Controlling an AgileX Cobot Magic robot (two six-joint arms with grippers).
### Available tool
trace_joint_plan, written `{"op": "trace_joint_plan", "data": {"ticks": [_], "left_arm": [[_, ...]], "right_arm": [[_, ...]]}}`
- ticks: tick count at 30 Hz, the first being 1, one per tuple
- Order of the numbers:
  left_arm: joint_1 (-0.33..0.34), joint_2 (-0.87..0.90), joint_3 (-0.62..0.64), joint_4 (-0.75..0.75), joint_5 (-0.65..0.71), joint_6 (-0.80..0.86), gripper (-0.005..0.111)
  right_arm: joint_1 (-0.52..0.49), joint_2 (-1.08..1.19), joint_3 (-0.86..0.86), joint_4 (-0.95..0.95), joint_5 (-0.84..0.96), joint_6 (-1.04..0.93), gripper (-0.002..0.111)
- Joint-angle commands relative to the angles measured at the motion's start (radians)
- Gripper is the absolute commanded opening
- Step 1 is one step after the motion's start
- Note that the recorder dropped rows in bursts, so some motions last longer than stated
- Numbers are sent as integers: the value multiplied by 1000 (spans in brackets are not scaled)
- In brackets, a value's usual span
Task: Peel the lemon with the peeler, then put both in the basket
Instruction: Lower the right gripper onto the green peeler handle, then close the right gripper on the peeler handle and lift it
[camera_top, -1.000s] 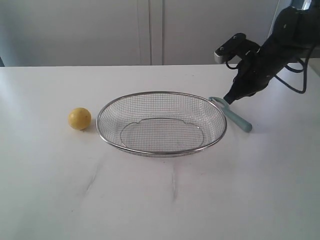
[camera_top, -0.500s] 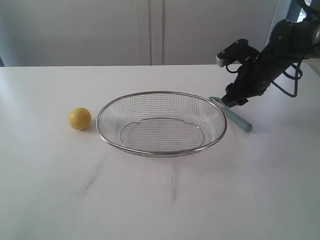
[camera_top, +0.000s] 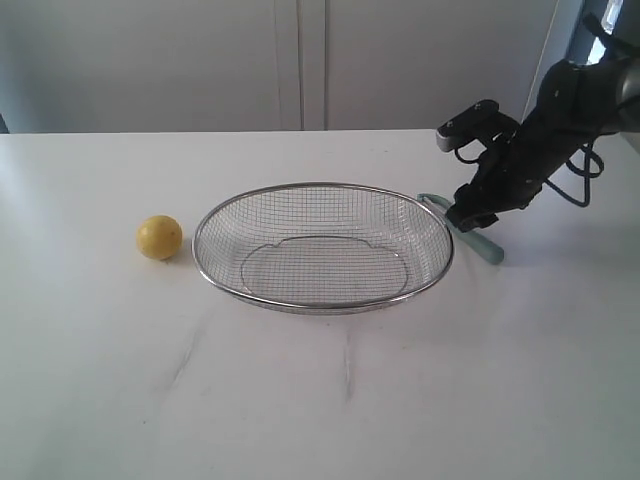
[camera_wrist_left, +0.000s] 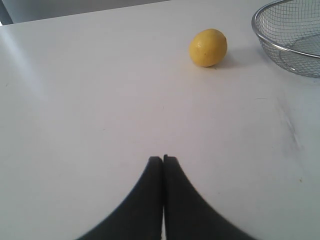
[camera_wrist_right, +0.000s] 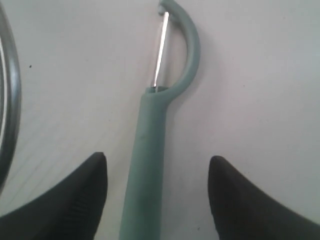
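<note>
The teal-handled peeler (camera_top: 482, 243) (camera_wrist_right: 150, 150) lies flat on the white table just right of the wire basket (camera_top: 322, 245). My right gripper (camera_top: 470, 217) (camera_wrist_right: 157, 162) is open low over the peeler's handle, one finger on each side, neither touching it. The yellow lemon (camera_top: 159, 237) (camera_wrist_left: 208, 47) sits on the table left of the basket. My left gripper (camera_wrist_left: 163, 159) is shut and empty, well short of the lemon; it does not show in the exterior view.
The basket rim (camera_wrist_left: 280, 45) (camera_wrist_right: 11, 100) edges both wrist views. A white cabinet wall (camera_top: 300, 60) rises behind the table's far edge. Faint scuff marks (camera_top: 347, 365) streak the tabletop in front of the basket.
The right arm has come down and slightly right, bringing its open gripper low over the peeler's handle. Lemon, basket and peeler have stayed put.
</note>
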Motion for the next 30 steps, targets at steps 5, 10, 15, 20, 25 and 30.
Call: {"op": "trace_joint_plan", "data": {"ticks": [5,10,15,20,25,30], "left_arm": [[-5,-4,4,-6,-2,-4,0],[-5,-4,4,-6,-2,-4,0],[-5,-4,4,-6,-2,-4,0],[-5,-4,4,-6,-2,-4,0],[-5,-4,4,-6,-2,-4,0],[-5,-4,4,-6,-2,-4,0]], "right_arm": [[-5,38,0,3,7,5,57],[-5,56,0,3,9,5,57],[-5,67,0,3,14,5,55],[-5,68,0,3,16,5,41],[-5,66,0,1,22,5,27],[-5,36,0,1,42,40,16]]}}
